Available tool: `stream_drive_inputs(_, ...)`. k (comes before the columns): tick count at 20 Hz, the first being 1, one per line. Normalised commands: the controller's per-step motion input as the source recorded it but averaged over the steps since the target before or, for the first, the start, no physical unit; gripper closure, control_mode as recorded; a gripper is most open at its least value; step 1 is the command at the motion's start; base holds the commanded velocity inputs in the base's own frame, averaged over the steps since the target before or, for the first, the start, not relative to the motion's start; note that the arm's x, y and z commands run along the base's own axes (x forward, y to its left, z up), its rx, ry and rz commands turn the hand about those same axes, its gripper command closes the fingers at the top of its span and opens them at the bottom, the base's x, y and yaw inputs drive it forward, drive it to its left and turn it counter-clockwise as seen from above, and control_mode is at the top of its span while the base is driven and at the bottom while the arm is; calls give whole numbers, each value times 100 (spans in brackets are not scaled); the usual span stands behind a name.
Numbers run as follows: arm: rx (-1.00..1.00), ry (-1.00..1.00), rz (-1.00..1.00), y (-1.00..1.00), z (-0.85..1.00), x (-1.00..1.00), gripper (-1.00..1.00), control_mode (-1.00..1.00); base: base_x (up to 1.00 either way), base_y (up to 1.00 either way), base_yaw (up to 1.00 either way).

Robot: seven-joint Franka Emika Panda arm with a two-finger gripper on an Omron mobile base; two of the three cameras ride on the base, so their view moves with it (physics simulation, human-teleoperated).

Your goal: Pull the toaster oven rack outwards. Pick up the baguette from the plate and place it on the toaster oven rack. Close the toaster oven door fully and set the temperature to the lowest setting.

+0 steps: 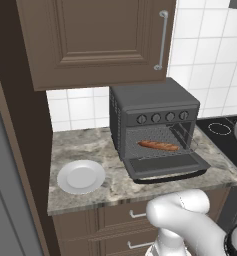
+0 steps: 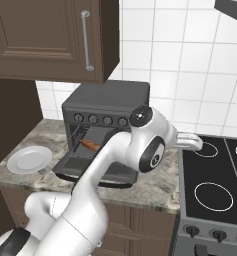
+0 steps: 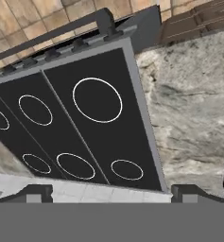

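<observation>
The dark grey toaster oven (image 1: pixel 155 100) stands on the counter with its door (image 1: pixel 165 167) dropped open toward me. The wire rack (image 1: pixel 177 136) is slid partly out, and the golden-brown baguette (image 1: pixel 159 145) lies across it; the right base view shows the baguette (image 2: pixel 90 145) inside the opening too. To the oven's left sits the white plate (image 1: pixel 81 176), bare. My gripper (image 2: pixel 196 145) hangs well to the right of the oven, over the seam between counter and stovetop. In the hand view my gripper (image 3: pixel 112 191) is open, nothing between its fingertips (image 3: pixel 38 191).
A black stovetop (image 3: pixel 85 113) with white burner rings adjoins the speckled stone counter (image 3: pixel 193 113) on the oven's right. Four round knobs (image 1: pixel 162 118) line the oven's front above the window. A brown wall cabinet (image 1: pixel 90 40) hangs above the oven. Drawers run under the counter edge.
</observation>
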Motion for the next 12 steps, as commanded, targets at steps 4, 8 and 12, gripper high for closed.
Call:
stream_drive_inputs(4, 31, 5, -58, -56, 0, 0, -100, -100, 0, 0, 0)
stream_drive_inputs(8, 57, -3, -52, -60, 0, 0, -100, -100, 0, 0, 0)
stream_drive_inputs(12, 81, -14, -44, -46, -4, -7, -100, -100, 0, 0, 0)
